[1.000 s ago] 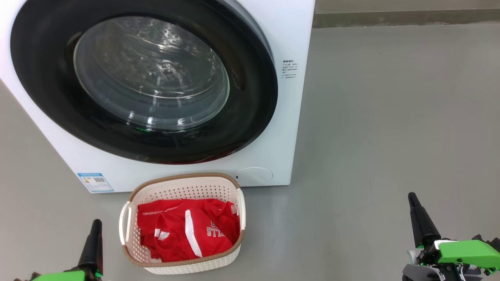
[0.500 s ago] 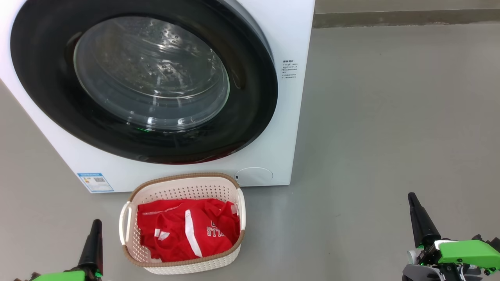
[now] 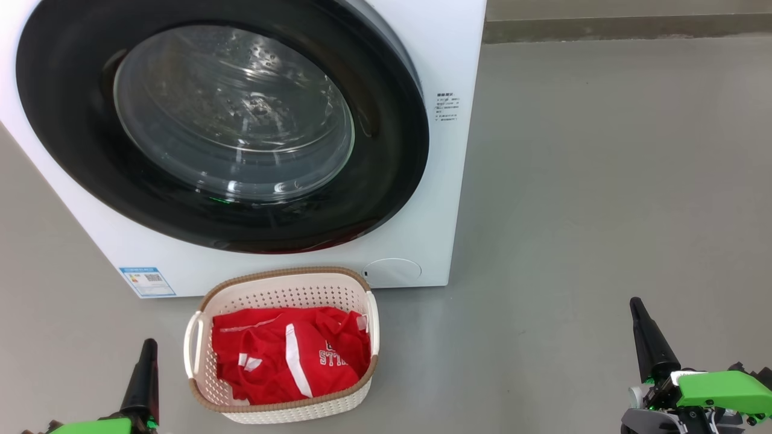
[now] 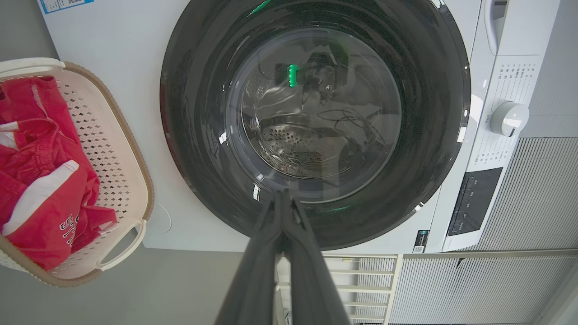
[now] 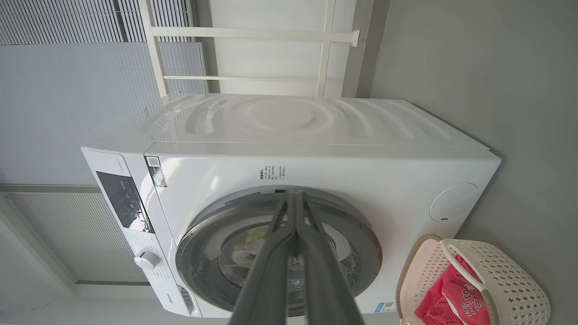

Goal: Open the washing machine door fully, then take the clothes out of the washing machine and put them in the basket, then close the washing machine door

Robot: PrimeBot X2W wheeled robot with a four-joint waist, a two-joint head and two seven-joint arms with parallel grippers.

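Now the door is shut and the red clothes lie in the basket

Grey floor (image 3: 603, 181) runs all round the washing machine (image 3: 449, 54). Behind it, the wrist views show a white rail frame (image 5: 253, 32) and ribbed wall panels (image 4: 542, 189). Low on the white front sit a blue sticker (image 3: 147, 281) and a round cap (image 3: 392, 271), and a control knob (image 4: 509, 118) is on the panel beside the door.

The basket (image 3: 283, 278) stands on the floor just before the machine, below the door, between the machine and the grippers. The left gripper (image 3: 149, 343) is near the basket's left handle, and the right gripper (image 3: 633, 302) is well off to the other side. Each has its two dark fingers pressed together, holding nothing.

The washing machine door (image 3: 72, 157) lies closed against the front. It has a wide glossy black rim round bulging clear glass, with the perforated drum dimly visible through it. The clothes (image 3: 271, 361) lie crumpled inside the cream, brown-rimmed basket, bright red with white stripes and lettering.
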